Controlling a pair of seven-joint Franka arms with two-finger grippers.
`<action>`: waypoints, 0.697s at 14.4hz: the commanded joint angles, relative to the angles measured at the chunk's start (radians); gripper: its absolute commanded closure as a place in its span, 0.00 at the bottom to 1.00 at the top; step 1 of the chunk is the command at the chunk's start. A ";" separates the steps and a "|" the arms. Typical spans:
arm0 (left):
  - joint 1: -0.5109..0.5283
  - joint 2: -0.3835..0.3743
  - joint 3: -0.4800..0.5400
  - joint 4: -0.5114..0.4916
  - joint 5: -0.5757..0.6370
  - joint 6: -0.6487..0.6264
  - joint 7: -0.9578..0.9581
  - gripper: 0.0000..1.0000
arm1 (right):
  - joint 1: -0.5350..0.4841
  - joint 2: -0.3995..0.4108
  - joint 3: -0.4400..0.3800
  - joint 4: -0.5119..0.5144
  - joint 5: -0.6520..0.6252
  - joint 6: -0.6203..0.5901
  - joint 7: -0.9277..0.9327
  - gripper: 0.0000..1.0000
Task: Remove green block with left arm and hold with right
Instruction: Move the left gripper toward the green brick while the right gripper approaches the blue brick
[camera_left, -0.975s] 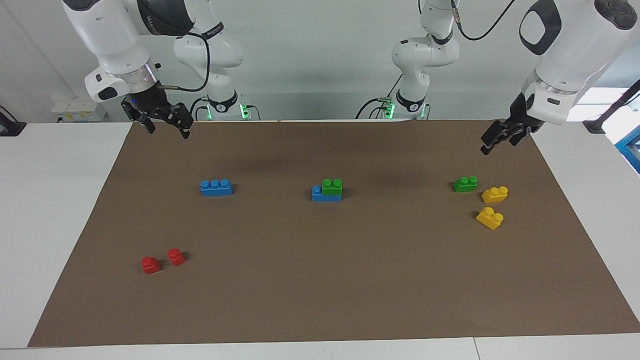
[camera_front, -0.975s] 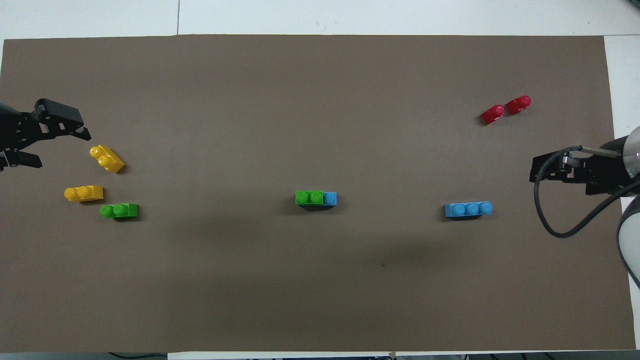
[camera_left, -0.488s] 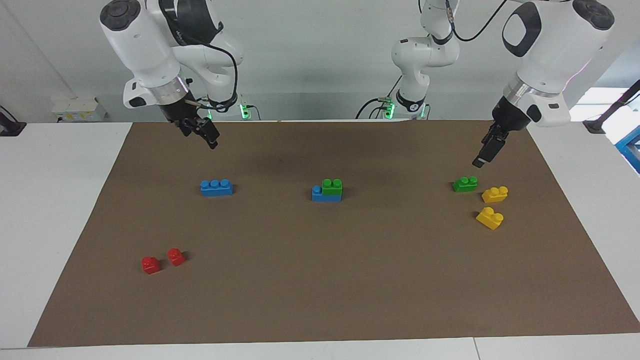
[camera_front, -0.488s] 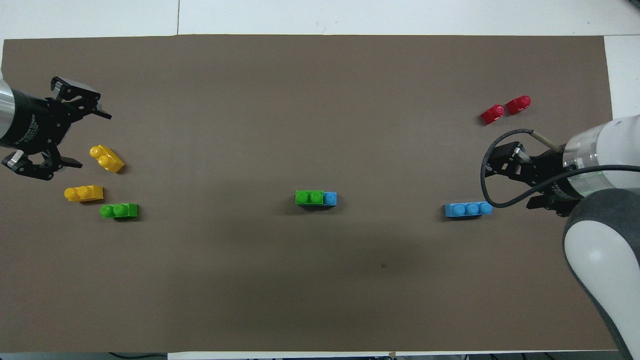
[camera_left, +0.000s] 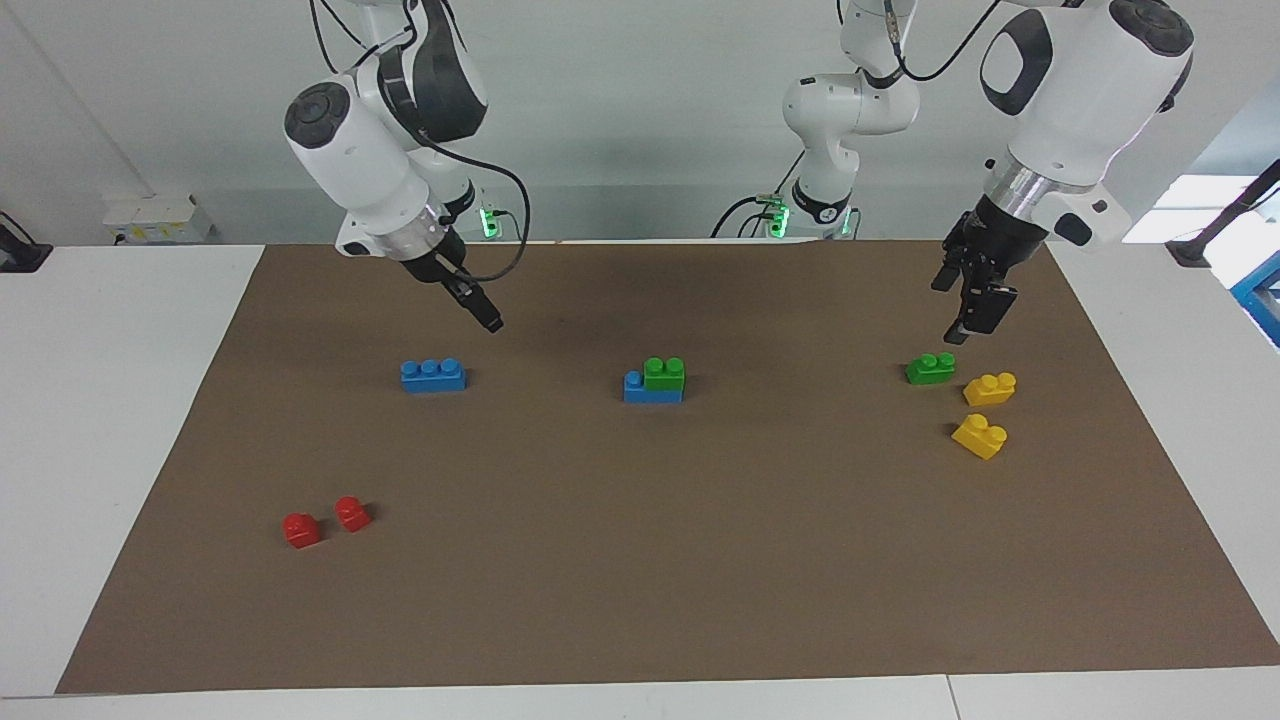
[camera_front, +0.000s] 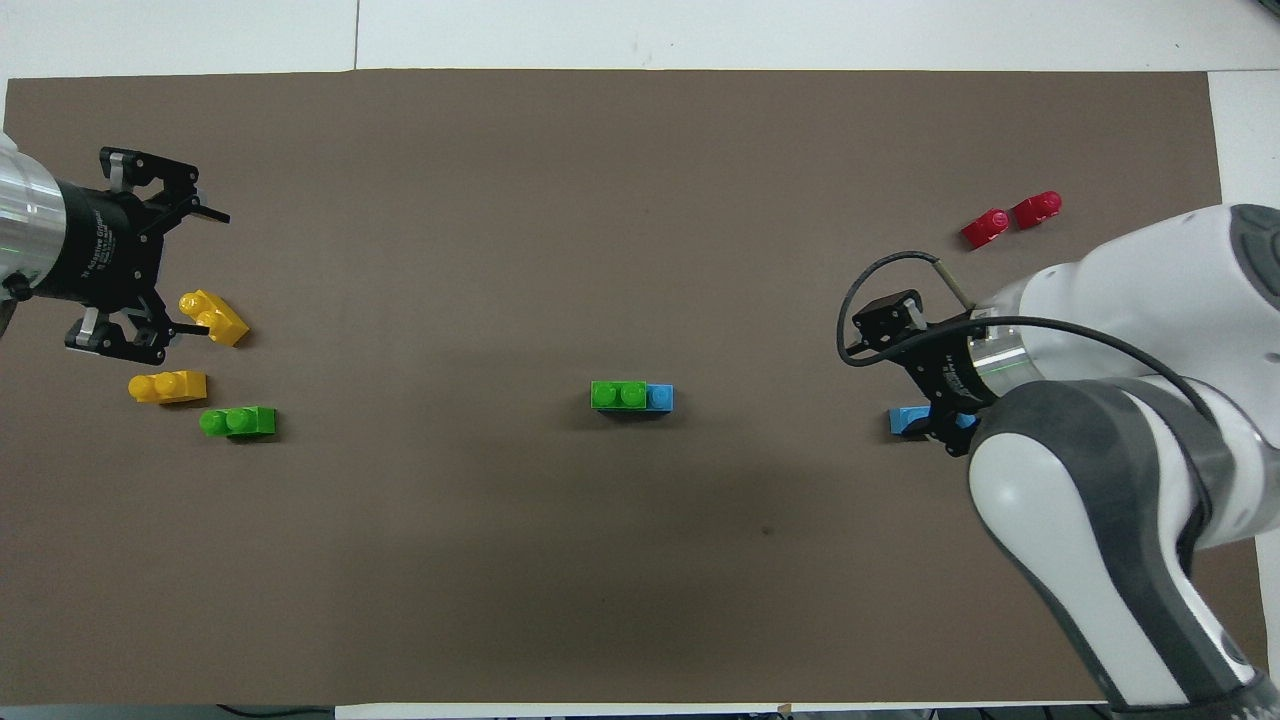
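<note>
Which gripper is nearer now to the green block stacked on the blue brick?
The right gripper: raised between the loose blue brick and the green block. The left gripper is raised over the loose green brick, toward its arm's end.

Bright-green two-stud plastic brick sits on a blue plastic brick. Brown mat covers the white tabletop. Two yellow plastic bricks, two red ones.

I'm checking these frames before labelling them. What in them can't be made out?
- Lone blue brick: overhead view, mostly covered by the right arm's wrist; whole in the facing view.
- Right gripper: facing view, seen edge-on, finger gap unreadable.
- Blue brick under the green block: overhead view, only one end shows.
</note>
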 joint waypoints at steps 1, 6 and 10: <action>-0.059 -0.054 0.015 -0.082 -0.019 0.027 -0.066 0.00 | 0.042 0.029 0.000 -0.017 0.067 0.060 0.068 0.01; -0.180 -0.085 0.015 -0.159 -0.019 0.116 -0.356 0.00 | 0.087 0.090 0.000 -0.035 0.182 0.142 0.126 0.01; -0.261 -0.085 0.015 -0.202 -0.019 0.180 -0.506 0.00 | 0.101 0.119 -0.001 -0.047 0.283 0.166 0.155 0.01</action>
